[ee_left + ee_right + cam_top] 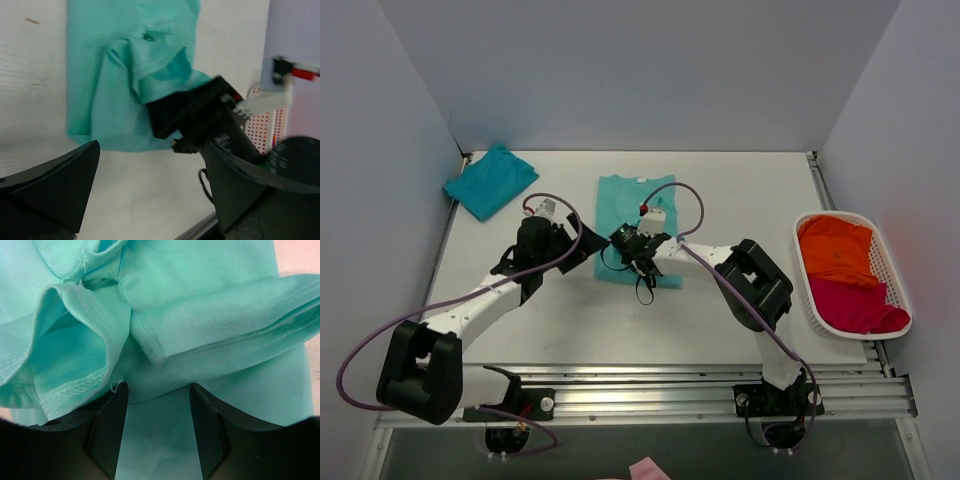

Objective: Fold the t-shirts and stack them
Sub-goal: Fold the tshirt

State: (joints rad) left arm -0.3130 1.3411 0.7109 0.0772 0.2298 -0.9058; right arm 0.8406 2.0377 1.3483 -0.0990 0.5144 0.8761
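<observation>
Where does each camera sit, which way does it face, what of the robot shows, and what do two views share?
Top external: above and behind the arms, looking down on the white table; both whole arms, left claw and right claw.
Left wrist: on the left arm, facing the light mint-green cloth t-shirt; own fingers at bottom corners.
Right wrist: close over the shirt's folds; own fingers at bottom.
Shared: top and left wrist both show the right claw at the shirt.
</observation>
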